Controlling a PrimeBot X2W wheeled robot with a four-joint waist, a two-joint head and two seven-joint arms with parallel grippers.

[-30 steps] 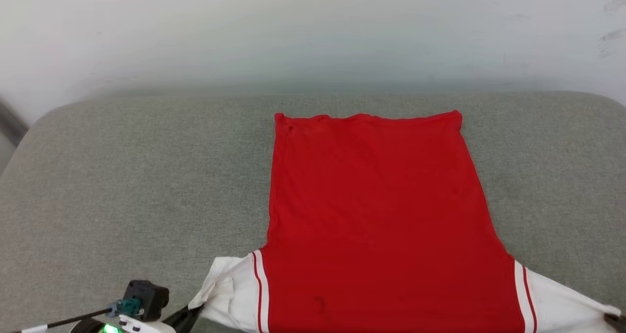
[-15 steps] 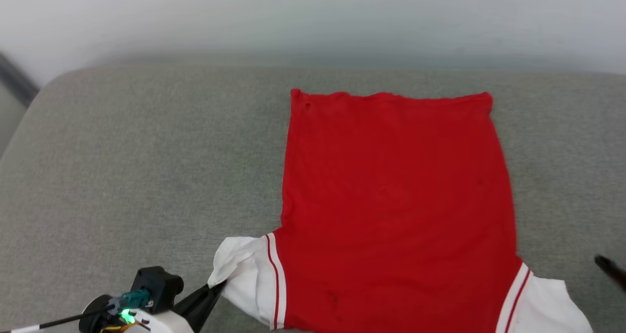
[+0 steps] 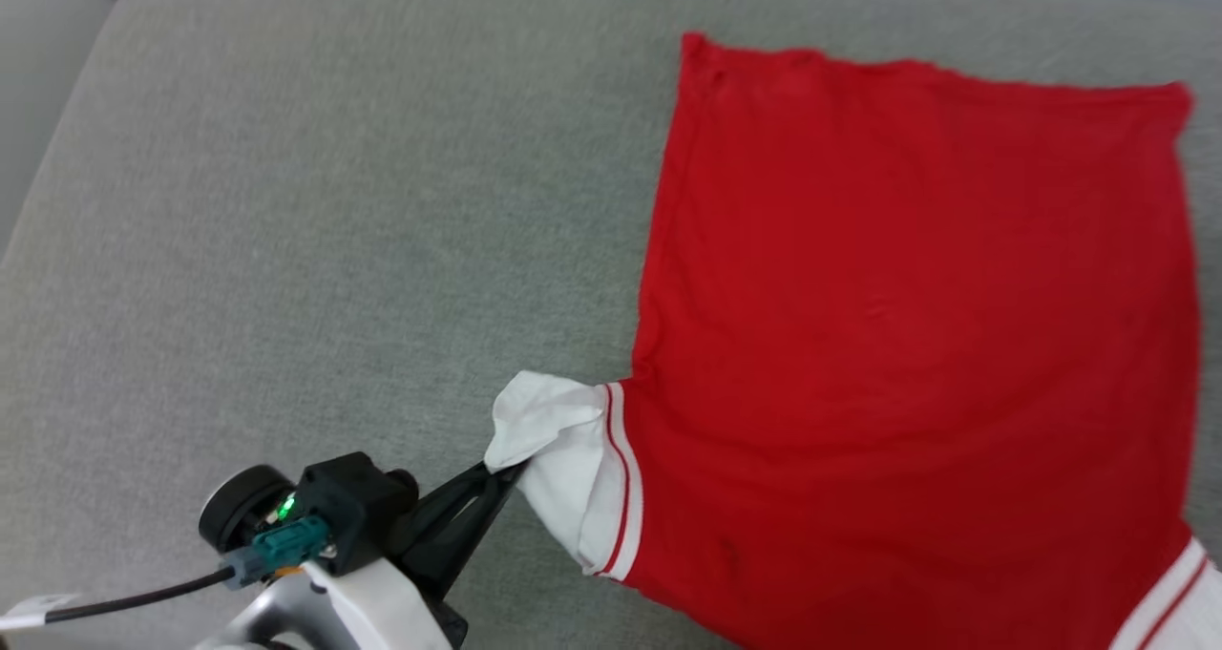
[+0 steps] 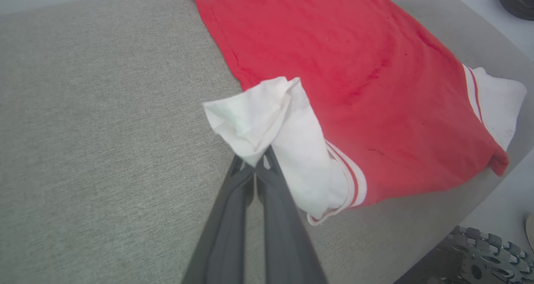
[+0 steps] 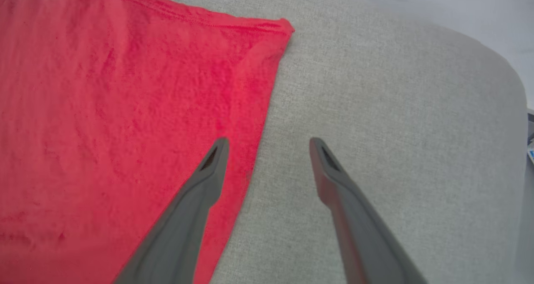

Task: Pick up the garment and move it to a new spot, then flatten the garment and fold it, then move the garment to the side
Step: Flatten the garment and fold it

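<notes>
- While the left end effector (image 3: 504, 473) pinches the bunched white sleeve (image 3: 558, 430) between fingers pressed tight together, the red shirt (image 3: 907, 325) lies spread flat on the grey bench (image 3: 286, 230).
- The shirt covers the bench's right half, with its hem toward the far edge.
- The right end effector (image 5: 267, 144) stands wide and holds nothing. One finger is over the shirt's side edge, the other over bare bench.
- The other sleeve (image 4: 498, 100) lies loose by the near edge.
</notes>
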